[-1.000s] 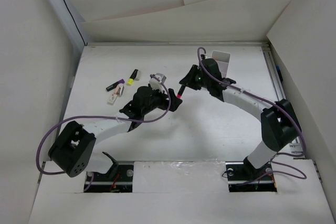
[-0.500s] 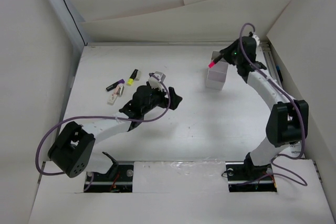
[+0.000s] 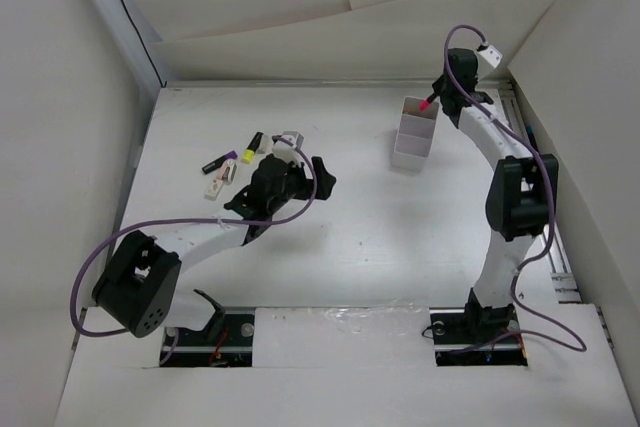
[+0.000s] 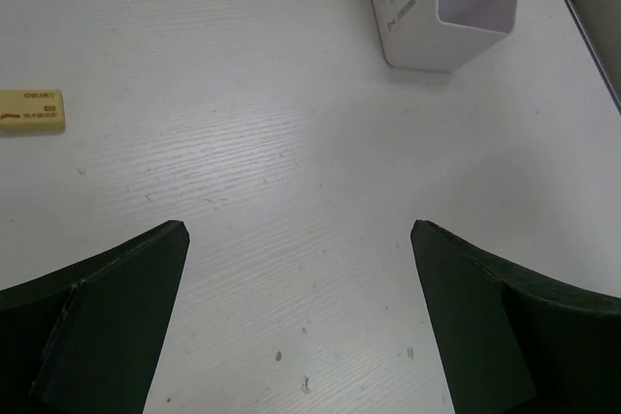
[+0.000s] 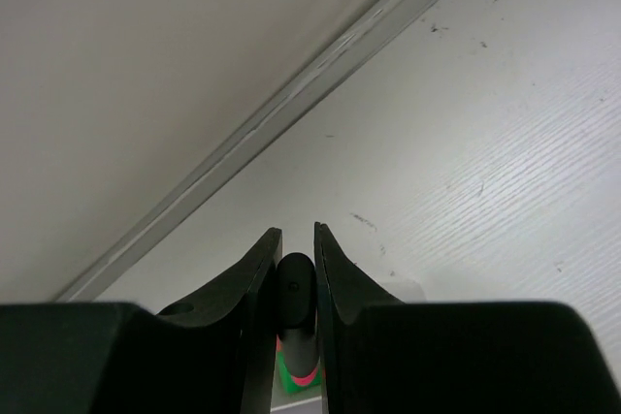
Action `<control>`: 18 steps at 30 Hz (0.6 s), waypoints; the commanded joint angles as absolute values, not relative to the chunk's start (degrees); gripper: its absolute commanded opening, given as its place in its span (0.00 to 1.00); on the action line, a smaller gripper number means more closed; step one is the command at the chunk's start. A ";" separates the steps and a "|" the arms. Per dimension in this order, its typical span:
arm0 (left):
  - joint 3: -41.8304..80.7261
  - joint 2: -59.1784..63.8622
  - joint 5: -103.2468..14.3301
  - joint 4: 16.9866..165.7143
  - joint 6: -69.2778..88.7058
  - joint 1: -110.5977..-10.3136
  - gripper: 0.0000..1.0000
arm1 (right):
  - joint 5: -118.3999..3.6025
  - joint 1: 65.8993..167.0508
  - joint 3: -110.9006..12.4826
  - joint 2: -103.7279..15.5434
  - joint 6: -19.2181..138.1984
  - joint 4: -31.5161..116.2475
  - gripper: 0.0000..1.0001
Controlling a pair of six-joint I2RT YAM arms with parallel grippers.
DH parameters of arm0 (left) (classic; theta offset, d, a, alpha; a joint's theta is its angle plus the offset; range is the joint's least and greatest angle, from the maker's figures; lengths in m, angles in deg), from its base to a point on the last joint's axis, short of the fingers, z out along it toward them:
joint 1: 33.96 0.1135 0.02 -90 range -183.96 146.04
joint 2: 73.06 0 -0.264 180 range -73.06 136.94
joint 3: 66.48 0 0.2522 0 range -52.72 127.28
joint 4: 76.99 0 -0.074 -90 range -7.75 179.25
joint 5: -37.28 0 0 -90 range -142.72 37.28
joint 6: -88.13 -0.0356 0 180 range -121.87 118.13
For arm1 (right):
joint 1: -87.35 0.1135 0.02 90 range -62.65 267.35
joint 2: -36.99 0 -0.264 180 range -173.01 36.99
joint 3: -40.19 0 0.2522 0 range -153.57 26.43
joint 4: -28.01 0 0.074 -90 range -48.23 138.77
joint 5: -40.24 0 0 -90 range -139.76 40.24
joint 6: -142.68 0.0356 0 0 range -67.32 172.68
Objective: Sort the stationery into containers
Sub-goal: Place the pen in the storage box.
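My right gripper (image 3: 433,100) is shut on a pink highlighter (image 3: 427,105) with a black cap (image 5: 294,288), and holds it tip-down over the far end of the white three-compartment container (image 3: 412,139). Something green (image 5: 287,376) shows just below the pink tip. My left gripper (image 3: 322,175) hovers open over bare table (image 4: 296,239), with nothing between its fingers. A yellow highlighter (image 3: 248,149), a purple one (image 3: 216,161) and a tan eraser (image 4: 31,110) lie to the left of it. The container (image 4: 441,16) shows ahead of the left gripper, to the right.
White cardboard walls (image 3: 90,97) close in the table on the left, back and right. A metal rail (image 3: 525,147) runs along the right edge behind the container. A small white-and-pink item (image 3: 226,173) lies among the markers at the left.
The right arm carried the pink highlighter from the table's middle to above the container at the back right. The left gripper opened wide and drew back slightly left.
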State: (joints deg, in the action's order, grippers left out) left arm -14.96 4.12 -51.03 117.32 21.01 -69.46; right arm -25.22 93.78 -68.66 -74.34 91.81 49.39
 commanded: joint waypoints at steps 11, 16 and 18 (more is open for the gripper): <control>-10.98 5.42 -57.54 115.27 21.86 -69.38 1.00 | -9.87 100.79 -74.39 -78.85 84.67 48.63 0.04; -9.83 5.95 -61.76 112.45 21.34 -69.38 0.99 | -8.01 102.73 -71.32 -78.33 85.20 47.49 0.31; -10.36 5.33 -64.92 112.45 20.73 -69.38 0.97 | -7.39 104.04 -70.61 -77.45 85.20 46.96 0.41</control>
